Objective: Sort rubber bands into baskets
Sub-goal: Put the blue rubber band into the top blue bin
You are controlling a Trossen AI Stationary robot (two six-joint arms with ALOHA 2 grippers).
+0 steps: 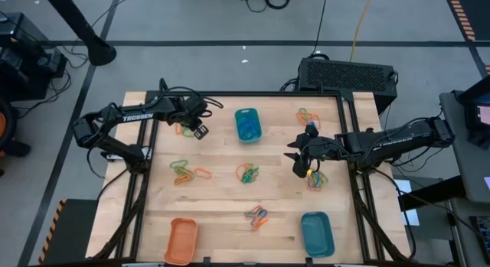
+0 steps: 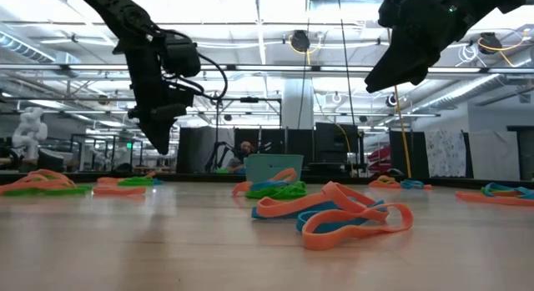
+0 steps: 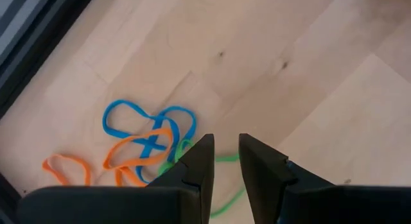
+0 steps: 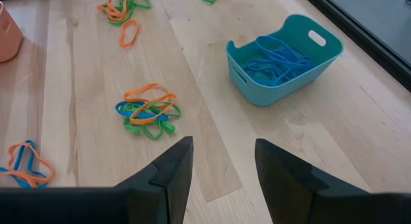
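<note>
Rubber bands lie in small orange, blue and green heaps on the wooden table. My left gripper hangs above the table at the far left, beside one heap. Its fingers stand a narrow gap apart and hold nothing, and the heap lies on the wood below them. My right gripper hangs at the right, part open and empty, above the table. One teal basket stands at the far middle with blue bands inside. An orange basket and a second teal basket stand at the near edge.
More heaps lie at the left middle, the centre, the near middle, the far right and just under the right gripper. Black rails run along the table's left and right sides. Bare wood lies between the heaps.
</note>
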